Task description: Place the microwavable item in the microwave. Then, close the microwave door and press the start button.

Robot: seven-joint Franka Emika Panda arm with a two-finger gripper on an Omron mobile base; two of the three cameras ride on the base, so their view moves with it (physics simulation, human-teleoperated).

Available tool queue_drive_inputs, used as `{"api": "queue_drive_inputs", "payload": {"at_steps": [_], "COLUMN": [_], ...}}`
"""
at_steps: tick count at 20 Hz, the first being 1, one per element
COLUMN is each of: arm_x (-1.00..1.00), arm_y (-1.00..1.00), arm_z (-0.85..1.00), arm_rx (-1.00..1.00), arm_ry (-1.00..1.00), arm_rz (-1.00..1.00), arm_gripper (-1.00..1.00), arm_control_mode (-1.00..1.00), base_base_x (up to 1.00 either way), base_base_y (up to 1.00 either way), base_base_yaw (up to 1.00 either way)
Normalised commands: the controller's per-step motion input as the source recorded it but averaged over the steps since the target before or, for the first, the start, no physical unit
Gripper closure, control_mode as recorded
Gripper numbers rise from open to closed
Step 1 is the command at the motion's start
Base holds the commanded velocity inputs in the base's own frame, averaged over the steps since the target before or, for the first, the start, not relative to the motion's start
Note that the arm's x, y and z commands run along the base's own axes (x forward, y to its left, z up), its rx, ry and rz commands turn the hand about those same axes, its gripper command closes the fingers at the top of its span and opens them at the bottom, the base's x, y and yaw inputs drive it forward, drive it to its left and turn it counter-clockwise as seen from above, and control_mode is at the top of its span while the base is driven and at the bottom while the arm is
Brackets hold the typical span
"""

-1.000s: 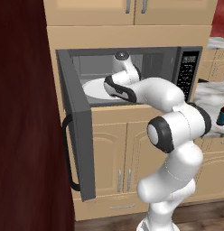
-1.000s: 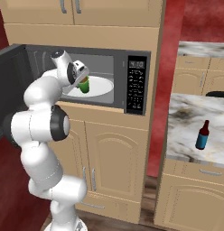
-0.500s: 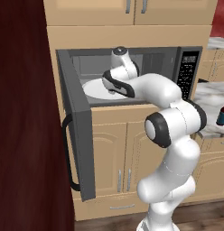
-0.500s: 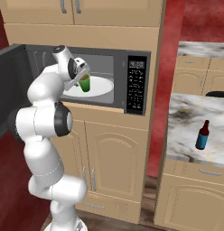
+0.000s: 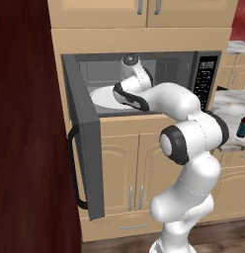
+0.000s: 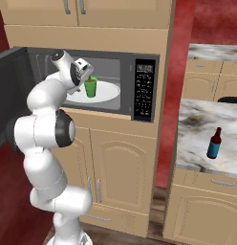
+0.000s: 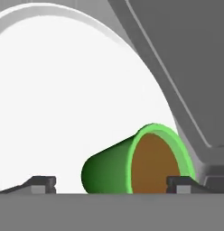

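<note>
Hand (image 7: pixel 113 184) now open around green cup (image 7: pixel 132 163)

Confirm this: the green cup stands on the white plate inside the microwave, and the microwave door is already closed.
Not quite. The cup is on the plate in the microwave, but the door is wide open, as the left base view shows.

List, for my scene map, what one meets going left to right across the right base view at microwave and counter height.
Open microwave door → gripper → green cup on the white plate → black keypad panel → red wall → brown bottle on the marble counter.
</note>
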Motion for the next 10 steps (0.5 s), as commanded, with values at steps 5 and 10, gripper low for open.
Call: {"api": "queue_drive_inputs", "payload": {"at_steps": [5, 10], "arm_x": [-0.48, -0.81], "arm_y": [0.0, 0.09], "arm_z": [0.01, 0.22], "arm_rx": [-0.06, -0.04], "arm_ry": [-0.3, -0.28], "arm_rz": [0.0, 0.0], "arm_gripper": [-1.0, -1.0], "arm_control_mode": [-1.0, -1.0], "base_base_x": [0.0, 0.0], "base_base_y": [0.0, 0.0], "base_base_yaw": [0.0, 0.0]}}
